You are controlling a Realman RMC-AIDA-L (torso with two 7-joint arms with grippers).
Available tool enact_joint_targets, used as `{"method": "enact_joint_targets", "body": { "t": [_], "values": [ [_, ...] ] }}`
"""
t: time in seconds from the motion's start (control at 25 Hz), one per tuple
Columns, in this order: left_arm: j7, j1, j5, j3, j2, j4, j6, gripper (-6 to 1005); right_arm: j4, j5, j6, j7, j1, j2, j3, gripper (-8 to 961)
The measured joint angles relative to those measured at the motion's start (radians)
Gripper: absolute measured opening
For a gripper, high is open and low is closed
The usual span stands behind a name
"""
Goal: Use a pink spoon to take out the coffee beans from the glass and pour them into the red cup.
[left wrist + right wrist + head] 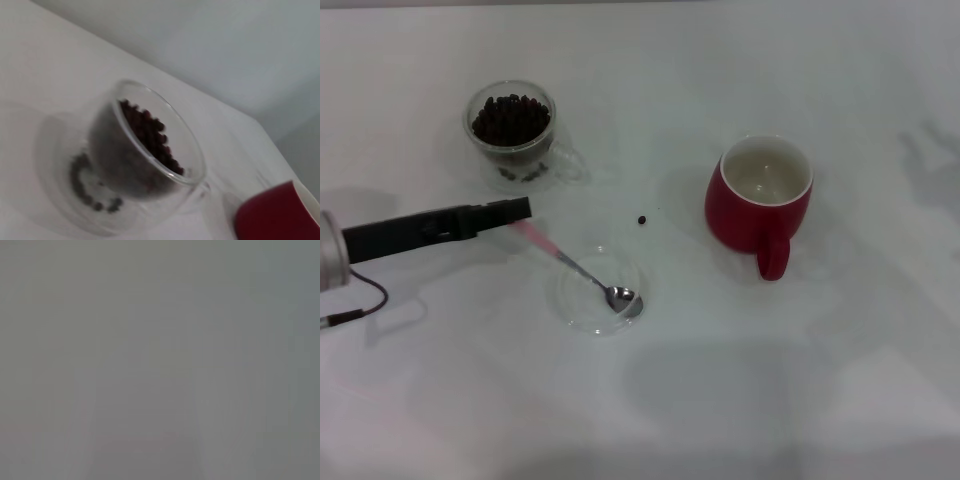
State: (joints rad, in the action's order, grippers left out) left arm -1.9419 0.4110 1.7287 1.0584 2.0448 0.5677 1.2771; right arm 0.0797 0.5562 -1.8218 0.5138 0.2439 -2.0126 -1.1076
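The white counter carries everything. The left arm reaches in low from the left edge of the head view, and its dark pincer ends right at the top of the pink spoon's handle; whether its fingers are clamped on the handle or merely at it I cannot tell. The right pincer appears in no view – its wrist camera gives only a flat grey field.

The red cup stands upright on the right side, white inside, its loop handle turned toward the robot. The glass stands upright at the far left, well apart from the cup, heaped with coffee beans; the left wrist view shows them close up through the clear wall.

A flat clear dish lies near the middle, closer to the robot. The pink spoon slants down from the pincer, its metal bowl resting in the dish.

One stray bean lies on the counter between dish and cup.
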Motion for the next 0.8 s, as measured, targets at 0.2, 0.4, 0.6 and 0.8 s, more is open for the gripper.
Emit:
{"method": "enact_joint_targets", "body": {
  "t": [0.2,0.4,0.6,0.8],
  "values": [
    [0.030,-0.022,0.001,-0.048,-0.011,0.000,0.000,407,0.000,-0.001,-0.004,0.000,0.002,0.000,0.003,349],
    [0.051,-0.042,-0.002,-0.066,-0.024,0.007,0.001,649,0.000,-0.001,-0.008,-0.008,0.003,0.000,0.003,349],
    [0.127,-0.058,-0.002,-0.150,-0.039,0.009,0.004,666,0.003,-0.001,-0.021,-0.010,0.003,0.000,0.003,349],
    [0.271,-0.087,-0.011,-0.284,-0.037,0.042,0.012,666,0.001,-0.001,-0.050,-0.029,0.004,-0.002,0.003,349]
  ]
}}
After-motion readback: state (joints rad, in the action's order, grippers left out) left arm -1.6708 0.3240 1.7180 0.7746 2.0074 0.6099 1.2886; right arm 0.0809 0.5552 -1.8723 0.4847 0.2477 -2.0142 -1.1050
